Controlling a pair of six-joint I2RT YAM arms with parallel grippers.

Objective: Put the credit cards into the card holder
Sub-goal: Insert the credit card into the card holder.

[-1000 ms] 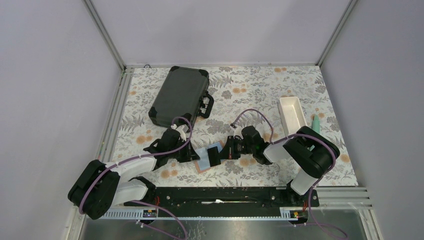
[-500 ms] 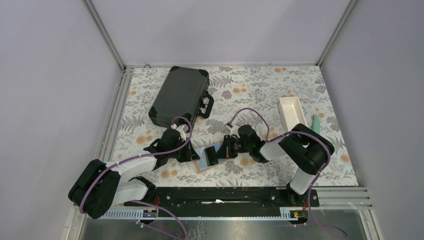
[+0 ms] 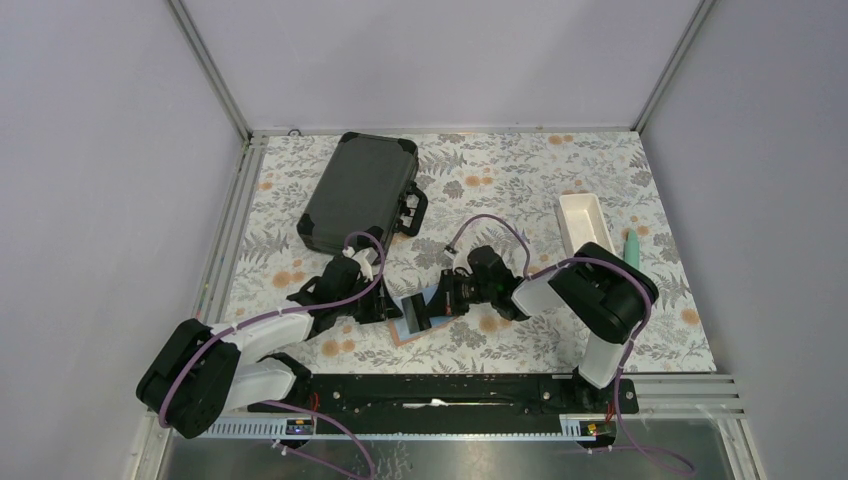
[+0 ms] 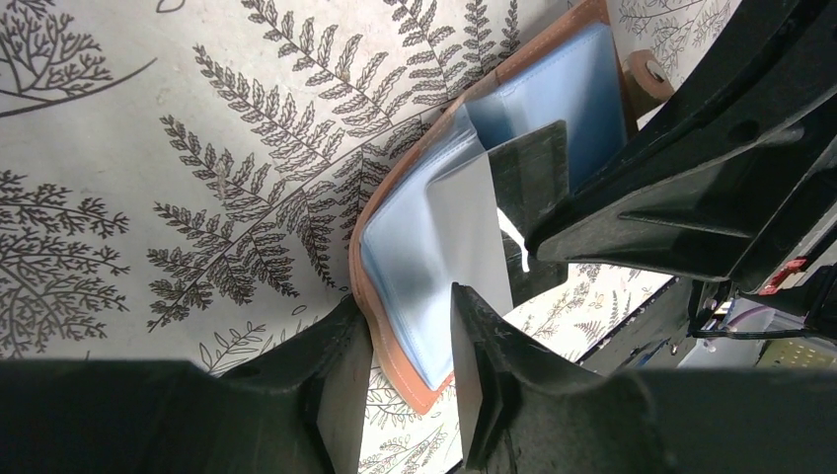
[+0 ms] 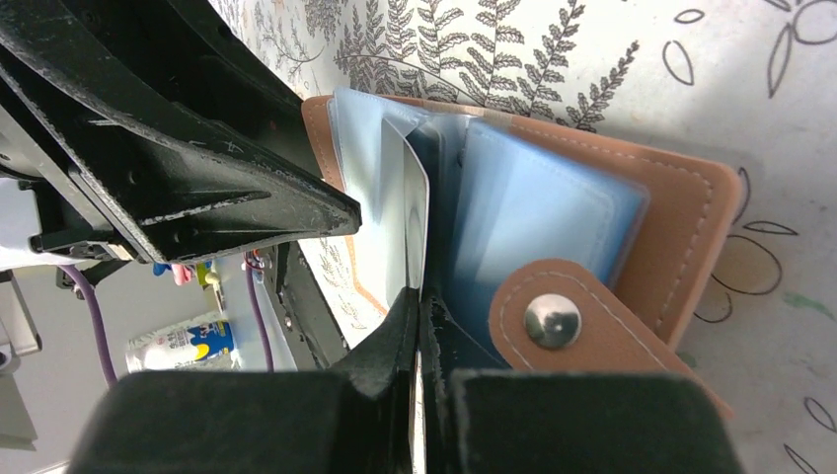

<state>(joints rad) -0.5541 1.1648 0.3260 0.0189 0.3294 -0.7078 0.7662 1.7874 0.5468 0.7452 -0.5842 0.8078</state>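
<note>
The card holder (image 3: 408,322), tan outside and pale blue inside, lies open near the table's front, between the two grippers. My left gripper (image 3: 386,307) grips its left edge; in the left wrist view the tan rim and blue pockets (image 4: 419,296) sit between the jaws of the gripper (image 4: 405,301). My right gripper (image 3: 443,299) is shut on a black credit card (image 3: 419,312) held on edge, its far end in among the blue pockets. The card (image 4: 531,170) shows dark in the left wrist view. In the right wrist view the gripper (image 5: 421,308) pinches the card's thin edge beside the snap strap (image 5: 553,321).
A large black hard case (image 3: 360,190) lies at the back left. A long white tray (image 3: 585,224) stands at the right with a small green object (image 3: 632,246) beside it. The frame rail runs along the table's near edge.
My right gripper has moved left with the black card, bringing it over and into the open card holder. The left gripper has stayed in place.
</note>
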